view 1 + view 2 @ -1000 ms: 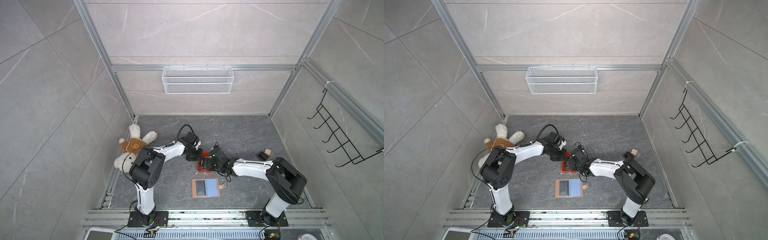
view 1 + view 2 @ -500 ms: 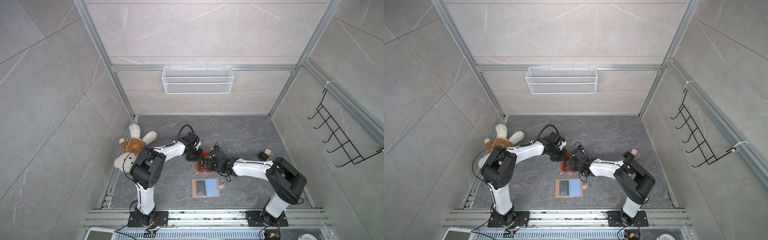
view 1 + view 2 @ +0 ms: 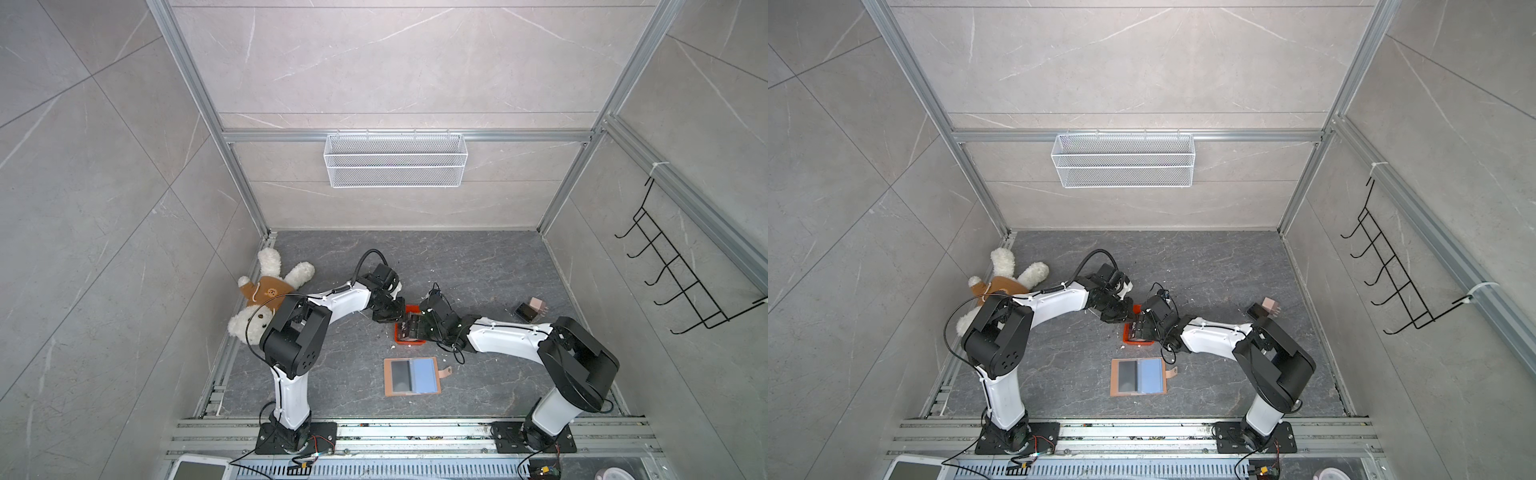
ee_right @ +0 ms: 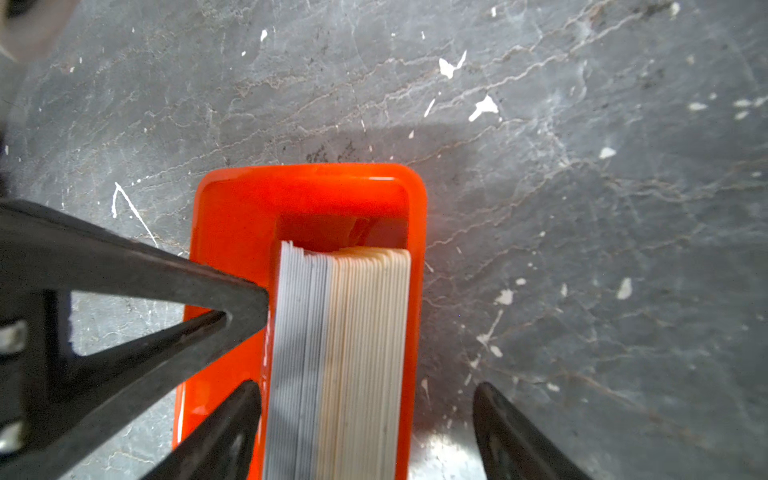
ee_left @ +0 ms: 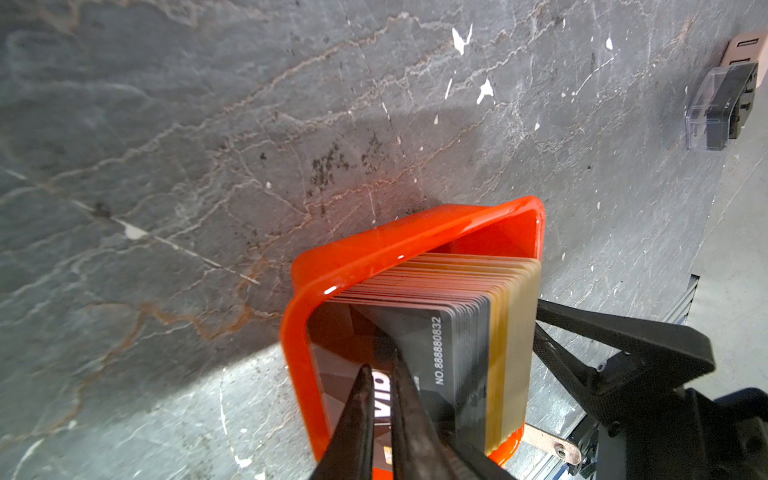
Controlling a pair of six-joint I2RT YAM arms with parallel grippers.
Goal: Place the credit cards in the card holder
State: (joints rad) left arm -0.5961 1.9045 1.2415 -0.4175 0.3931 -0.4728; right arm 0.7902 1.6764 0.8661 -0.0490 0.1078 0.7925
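Left wrist view. Operator: What is the left tool (image 5: pixel 380 368) doing?
Technician: Its jaws stand nearly together, a thin slit between them, at the face of the foremost of the credit cards (image 5: pixel 440 353) inside the orange-red tray (image 5: pixel 296 353). Whether a card edge is pinched cannot be told.
Operator: And the right tool (image 4: pixel 365 388)?
Technician: Jaws wide apart, straddling the stack. One finger is inside the tray beside the cards, the other outside over the bench (image 4: pixel 582 208). Judged purpose: steady the stack while one card is separated.
Operator: Describe the cards.
Technician: They stand on edge, packed together, the foremost leaning. Front group: black, white "VIP" lettering and a number. Rear group: tan-gold. Upright storage probably leaves top edges free for a pinch.
Operator: Card holder (image 3: pixel 424 374) location?
Technician: Open flat on the bench, sleeves up, near the tray, toward the arm bases.
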